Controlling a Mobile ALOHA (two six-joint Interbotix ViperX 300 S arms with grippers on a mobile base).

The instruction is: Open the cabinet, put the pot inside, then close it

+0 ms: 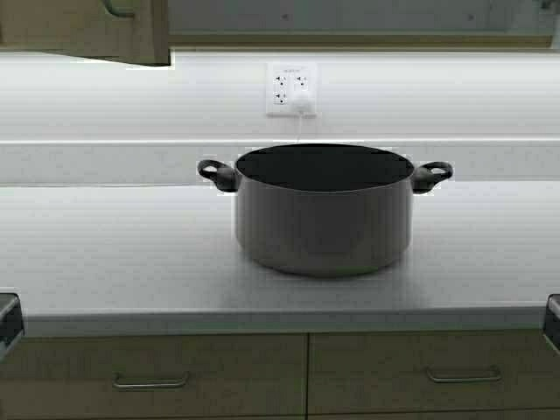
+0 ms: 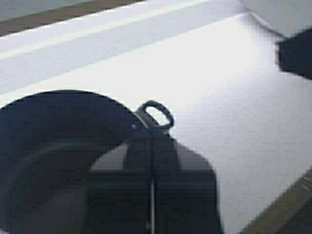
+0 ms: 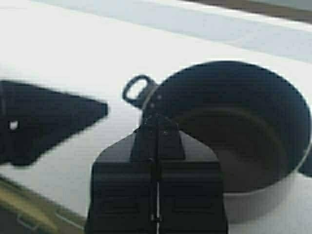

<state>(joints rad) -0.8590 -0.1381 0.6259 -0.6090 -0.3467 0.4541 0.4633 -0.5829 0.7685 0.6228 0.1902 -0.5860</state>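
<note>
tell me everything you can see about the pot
The pot is wide, round and grey, metal by its look, with a dark inside and no lid. A small black loop handle juts from each side near the rim. It looks empty and stands upright on the white countertop, in front of a wall outlet. Both wrist views look down at it from above; neither claw seems to touch it.

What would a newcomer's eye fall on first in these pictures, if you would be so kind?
First the large wide grey metal pot with a dark inside and two black loop handles, upright in the middle of the white countertop. Next the white wall outlet behind it, and the tan cabinet door hanging at upper left. In each wrist view a shut black hand, left hand and right hand, points at a pot handle.
</note>
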